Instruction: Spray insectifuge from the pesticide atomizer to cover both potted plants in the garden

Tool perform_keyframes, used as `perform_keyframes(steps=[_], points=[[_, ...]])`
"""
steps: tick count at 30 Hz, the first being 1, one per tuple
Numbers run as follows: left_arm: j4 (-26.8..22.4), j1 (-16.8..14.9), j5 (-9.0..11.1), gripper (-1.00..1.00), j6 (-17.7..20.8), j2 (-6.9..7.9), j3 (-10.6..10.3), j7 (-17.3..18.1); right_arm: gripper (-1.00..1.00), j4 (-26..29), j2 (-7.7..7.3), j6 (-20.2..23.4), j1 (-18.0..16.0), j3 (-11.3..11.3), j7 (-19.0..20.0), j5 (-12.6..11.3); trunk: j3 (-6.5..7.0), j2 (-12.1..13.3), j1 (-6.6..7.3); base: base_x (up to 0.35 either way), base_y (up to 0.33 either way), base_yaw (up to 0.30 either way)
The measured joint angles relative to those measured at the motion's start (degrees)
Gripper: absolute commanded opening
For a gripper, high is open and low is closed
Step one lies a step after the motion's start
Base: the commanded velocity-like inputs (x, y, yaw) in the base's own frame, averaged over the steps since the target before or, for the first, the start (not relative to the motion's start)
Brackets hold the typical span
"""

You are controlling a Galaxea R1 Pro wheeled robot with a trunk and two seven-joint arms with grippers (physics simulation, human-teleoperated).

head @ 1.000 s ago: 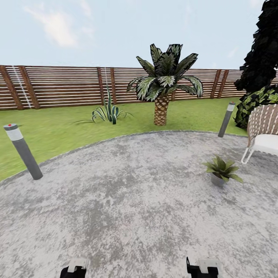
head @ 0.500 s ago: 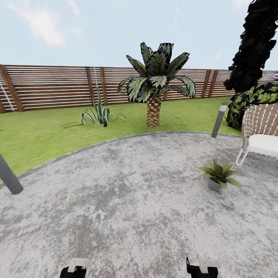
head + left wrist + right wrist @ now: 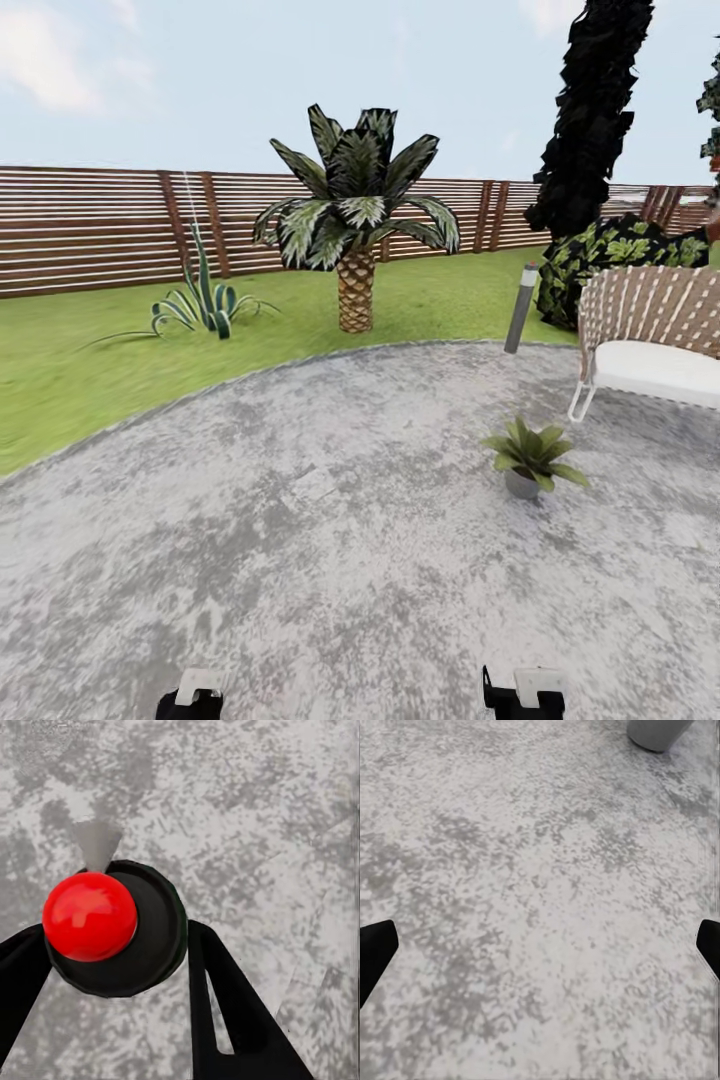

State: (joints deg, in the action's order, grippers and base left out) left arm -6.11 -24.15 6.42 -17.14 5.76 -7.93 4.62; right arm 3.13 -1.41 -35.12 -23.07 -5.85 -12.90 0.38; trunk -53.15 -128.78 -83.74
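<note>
Paved patio: left gripper clamps the light, rigid pesticide atomizer by its body; I see right gripper spread apart.

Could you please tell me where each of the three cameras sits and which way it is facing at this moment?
Head view: on the robot's head, facing forward and down over the patio toward potted plant, palm and fence; both gripper tops at the lower edge.
Left wrist view: near the left gripper, facing down at paving; fingers flank the atomizer.
Right wrist view: near the right gripper, facing down; fingertips wide apart.
Shared: all show the patio.
</note>
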Motion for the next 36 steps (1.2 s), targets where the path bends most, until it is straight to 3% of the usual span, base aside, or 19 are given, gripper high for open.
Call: perform_keyframes(steps=[36], points=[[0.01,0.00,0.00,-1.00,0.00,0.00,0.00,0.00,1.00,0.00,0.00,0.00,0.00,0.00,-0.07,-0.04,0.00,0.00,-0.01,0.320,0.000,-0.263]])
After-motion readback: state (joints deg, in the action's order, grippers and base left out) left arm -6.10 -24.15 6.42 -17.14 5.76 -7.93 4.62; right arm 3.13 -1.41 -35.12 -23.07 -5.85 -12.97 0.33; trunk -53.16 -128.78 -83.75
